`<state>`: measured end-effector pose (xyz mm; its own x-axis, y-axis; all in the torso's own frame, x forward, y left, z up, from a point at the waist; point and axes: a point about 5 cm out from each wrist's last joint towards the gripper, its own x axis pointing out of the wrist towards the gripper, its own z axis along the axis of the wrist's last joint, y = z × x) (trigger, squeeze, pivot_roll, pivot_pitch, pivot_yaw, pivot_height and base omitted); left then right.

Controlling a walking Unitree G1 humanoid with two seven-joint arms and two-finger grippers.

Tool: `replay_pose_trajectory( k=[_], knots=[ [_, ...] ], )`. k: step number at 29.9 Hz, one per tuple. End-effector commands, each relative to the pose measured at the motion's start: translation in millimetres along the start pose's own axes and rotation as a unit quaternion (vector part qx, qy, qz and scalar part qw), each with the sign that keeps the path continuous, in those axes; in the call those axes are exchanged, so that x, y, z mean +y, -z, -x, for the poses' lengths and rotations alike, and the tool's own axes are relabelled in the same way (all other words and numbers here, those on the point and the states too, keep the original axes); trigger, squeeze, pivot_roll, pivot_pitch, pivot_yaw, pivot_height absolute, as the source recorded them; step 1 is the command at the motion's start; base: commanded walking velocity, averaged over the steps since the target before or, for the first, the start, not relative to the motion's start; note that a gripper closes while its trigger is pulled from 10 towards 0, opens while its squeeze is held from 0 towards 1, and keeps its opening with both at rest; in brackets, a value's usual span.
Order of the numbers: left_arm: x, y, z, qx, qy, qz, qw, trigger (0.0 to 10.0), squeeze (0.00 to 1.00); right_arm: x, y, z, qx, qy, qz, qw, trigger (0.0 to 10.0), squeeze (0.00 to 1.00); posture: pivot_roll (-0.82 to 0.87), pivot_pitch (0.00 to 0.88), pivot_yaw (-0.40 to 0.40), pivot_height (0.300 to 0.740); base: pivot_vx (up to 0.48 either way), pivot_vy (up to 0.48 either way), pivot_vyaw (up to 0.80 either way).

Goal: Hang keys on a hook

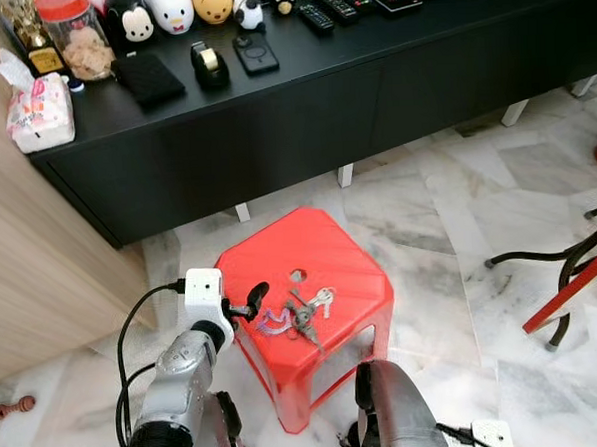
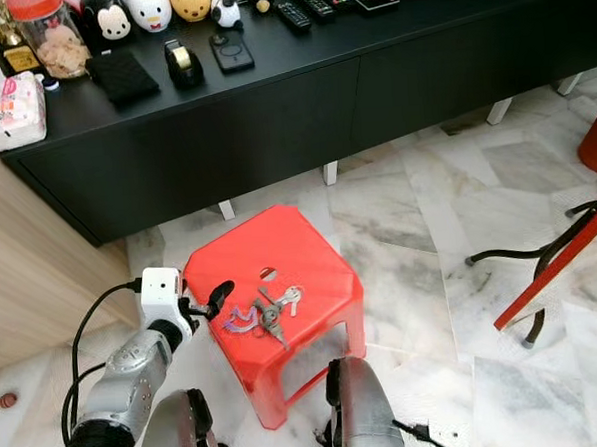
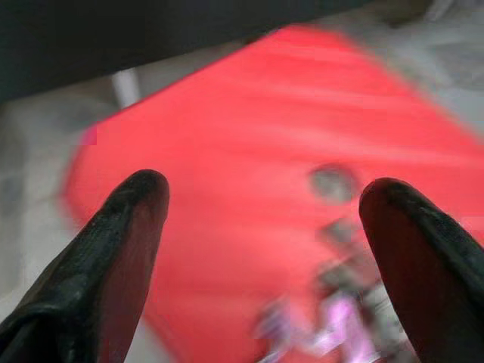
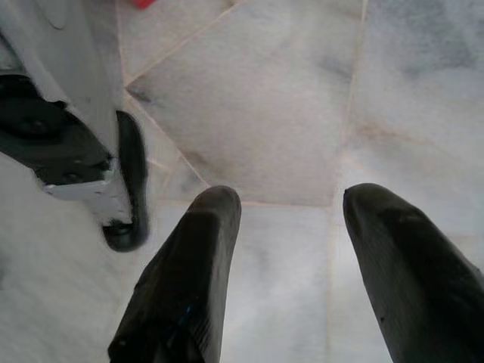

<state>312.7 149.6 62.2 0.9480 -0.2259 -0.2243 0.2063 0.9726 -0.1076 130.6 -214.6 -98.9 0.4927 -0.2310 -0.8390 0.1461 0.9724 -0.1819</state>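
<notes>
Left eye view: a bunch of keys (image 1: 301, 313) with a pale purple tag lies flat on the top of a red plastic stool (image 1: 332, 250), toward the stool's 6 o'clock edge and just below a small round hole in the seat. At the bunch's 9 o'clock, the left gripper (image 1: 253, 301) hovers over the stool's left edge, near the purple tag but not touching it; its fingers stand spread and hold nothing. The left wrist view confirms this, with two black fingertips (image 3: 125, 227) wide apart and the blurred keys lying on the red surface between and beyond them. The stool stands on a marble floor (image 1: 449, 226) of pale veined tiles. At the stool's 12 o'clock runs a long black cabinet (image 1: 302, 103) on short white feet. Its top carries a black phone (image 1: 256, 53), a tape dispenser (image 1: 209, 66), a black wallet (image 1: 149, 78), a red-lidded jar (image 1: 73, 37), a tissue pack (image 1: 39, 112), a row of small animal figures and several remote controls (image 1: 327, 7). At 3 o'clock, dark chair legs and a red bar (image 1: 572, 284) cross the floor. A light wooden panel (image 1: 30, 258) rises at 9 o'clock. The right gripper (image 4: 291, 265) hangs idle over bare floor, its fingers apart and empty.
</notes>
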Motion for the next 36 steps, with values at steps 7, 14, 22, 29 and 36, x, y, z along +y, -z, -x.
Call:
replay_pose_trajectory(
  k=[7,14,22,29,36],
  knots=[
    [4.1,1,1.6,-0.003,-0.005,0.005,1.000,10.0,0.00,4.2,13,2.6,0.023,-0.007,0.008,1.000,10.0,0.00,-0.17,0.166,-0.012,0.593,0.000,-0.163,0.00],
    [9.9,0,-1.0,0.013,-0.019,-0.016,1.000,10.0,0.00,4.7,11,2.1,0.020,-0.010,0.008,1.000,10.0,0.00,-0.16,0.172,-0.014,0.593,0.000,0.000,0.00],
    [25.2,10,-7.8,0.086,-0.082,-0.036,0.992,10.0,0.00,7.6,8,1.5,0.015,-0.013,0.010,1.000,10.0,0.00,-0.17,0.184,-0.012,0.593,0.000,0.000,0.00],
    [30.3,21,-2.2,0.121,-0.095,-0.040,0.987,10.0,0.00,8.3,4,0.5,0.010,-0.015,0.013,1.000,10.0,0.00,-0.16,0.187,-0.015,0.593,0.000,0.000,0.00],
    [43.8,17,-0.4,0.120,-0.138,-0.003,0.983,10.0,0.00,13.1,-2,-0.1,-0.001,-0.018,0.016,1.000,10.0,0.00,-0.16,0.188,-0.017,0.593,0.000,0.000,0.00]
  ],
)
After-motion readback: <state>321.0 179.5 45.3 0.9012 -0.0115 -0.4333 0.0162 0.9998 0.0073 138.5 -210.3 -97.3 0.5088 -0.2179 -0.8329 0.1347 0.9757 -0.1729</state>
